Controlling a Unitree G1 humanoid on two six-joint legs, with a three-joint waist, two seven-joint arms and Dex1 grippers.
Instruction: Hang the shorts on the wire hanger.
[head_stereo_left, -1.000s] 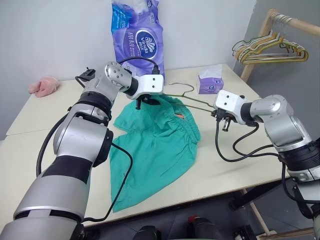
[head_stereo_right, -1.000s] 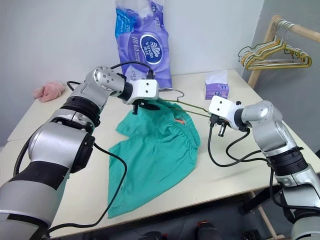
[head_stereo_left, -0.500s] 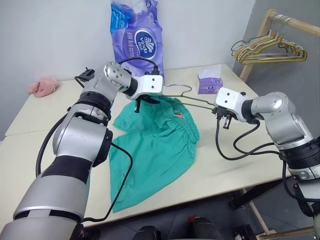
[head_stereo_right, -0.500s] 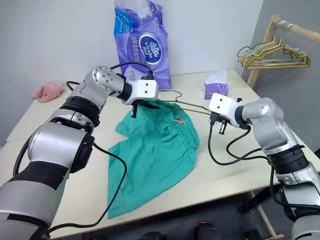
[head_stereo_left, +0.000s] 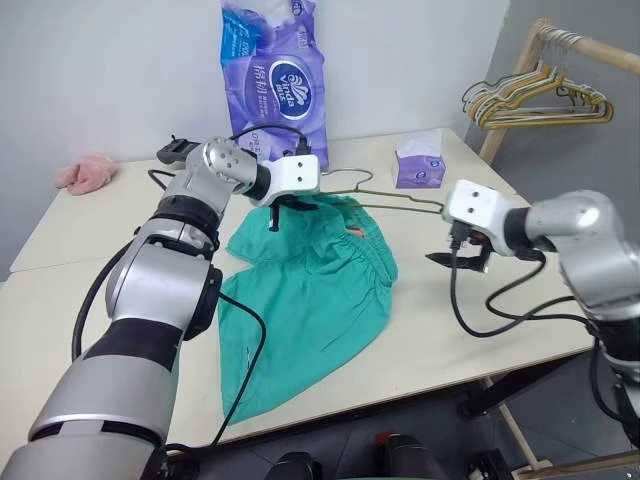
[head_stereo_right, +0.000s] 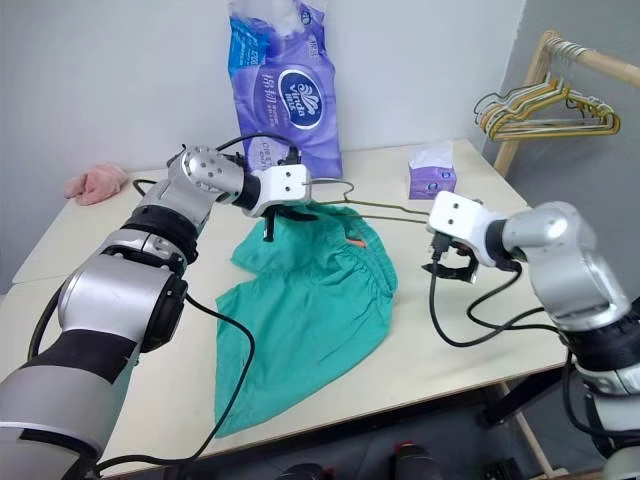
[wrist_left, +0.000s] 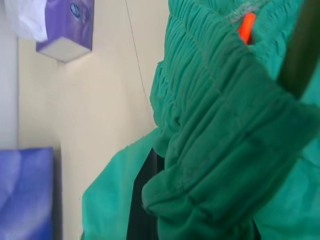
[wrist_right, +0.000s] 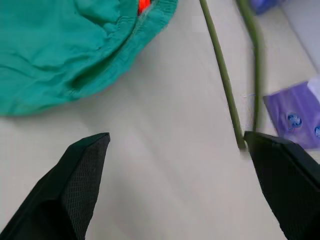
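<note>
The teal-green shorts (head_stereo_left: 310, 290) lie crumpled across the middle of the smooth cream table (head_stereo_left: 80, 290), soft fabric with a gathered, ribbed elastic waistband at the far end. The left gripper (head_stereo_left: 277, 212) is pinched tight on that waistband's far edge, fabric bunched between its black fingers. The thin olive-gold wire hanger (head_stereo_left: 395, 203) reaches rightward from the waistband, its small hook just beyond the left gripper. The right gripper (head_stereo_left: 462, 262) hangs near the hanger's right tip, its textured fingers (wrist_right: 80, 175) spread wide, holding nothing.
</note>
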